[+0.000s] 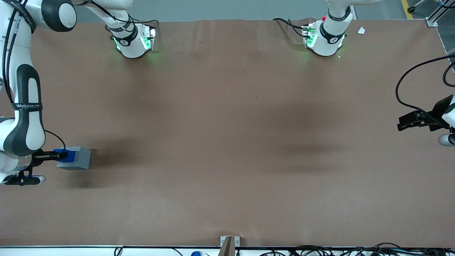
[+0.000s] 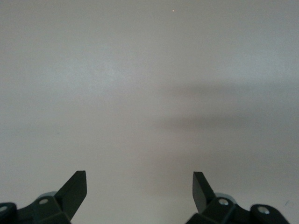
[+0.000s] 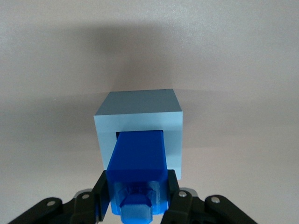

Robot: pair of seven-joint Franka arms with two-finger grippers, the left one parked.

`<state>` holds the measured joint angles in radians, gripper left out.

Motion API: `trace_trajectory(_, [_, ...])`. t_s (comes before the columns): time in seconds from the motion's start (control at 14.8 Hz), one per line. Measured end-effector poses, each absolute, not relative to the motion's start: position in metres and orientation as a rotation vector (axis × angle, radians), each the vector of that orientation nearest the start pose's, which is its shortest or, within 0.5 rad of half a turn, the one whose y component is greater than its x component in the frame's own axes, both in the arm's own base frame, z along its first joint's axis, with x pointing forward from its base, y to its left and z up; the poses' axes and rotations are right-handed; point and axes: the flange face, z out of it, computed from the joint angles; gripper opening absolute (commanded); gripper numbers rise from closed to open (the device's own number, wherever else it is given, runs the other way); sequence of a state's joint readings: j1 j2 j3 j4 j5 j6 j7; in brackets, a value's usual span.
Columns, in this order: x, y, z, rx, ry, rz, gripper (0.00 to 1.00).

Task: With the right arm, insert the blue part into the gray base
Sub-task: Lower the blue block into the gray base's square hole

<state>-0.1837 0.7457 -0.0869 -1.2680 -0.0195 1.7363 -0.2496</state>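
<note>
Looking at your front view, the right arm reaches down at the working arm's end of the table, and its gripper sits right at the gray base. Your gripper is clamped on the blue part, one black finger pressed against each side of it. You can see it best from the right wrist view: the gripper holds the wider end of the blue part, and the far end of that part already pokes into the square recess of the gray base. So the blue piece bridges straight from your fingers into the opening, lined up pretty square with it, with a thin dark gap showing at one edge of the recess. The base is held up above the brown table, roughly halfway between the front camera and the arm mounts.
</note>
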Motion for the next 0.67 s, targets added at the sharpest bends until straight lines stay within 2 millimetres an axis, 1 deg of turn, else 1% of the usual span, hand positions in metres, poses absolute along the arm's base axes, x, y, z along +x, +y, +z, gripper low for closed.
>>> trace_trajectory(0.07, [0.6900, -0.1784, 0.2935, -3.116, 0.000, 0.449, 0.07])
trace_trajectory(0.13, [0.6901, -0.1782, 0.2931, -3.116, -0.001, 0.450, 0.16])
trace_trajectory(0.2, [0.6901, -0.1780, 0.2926, -3.115, -0.001, 0.451, 0.29])
trace_trajectory(0.27, [0.6901, -0.1778, 0.2921, -3.115, -0.002, 0.451, 0.45])
trace_trajectory(0.34, [0.6902, -0.1778, 0.2916, -3.115, -0.002, 0.452, 0.55])
trace_trajectory(0.54, [0.6903, -0.1779, 0.2908, -3.115, -0.002, 0.453, 0.79])
trace_trajectory(0.67, [0.6903, -0.1779, 0.2907, -3.115, -0.002, 0.453, 0.89])
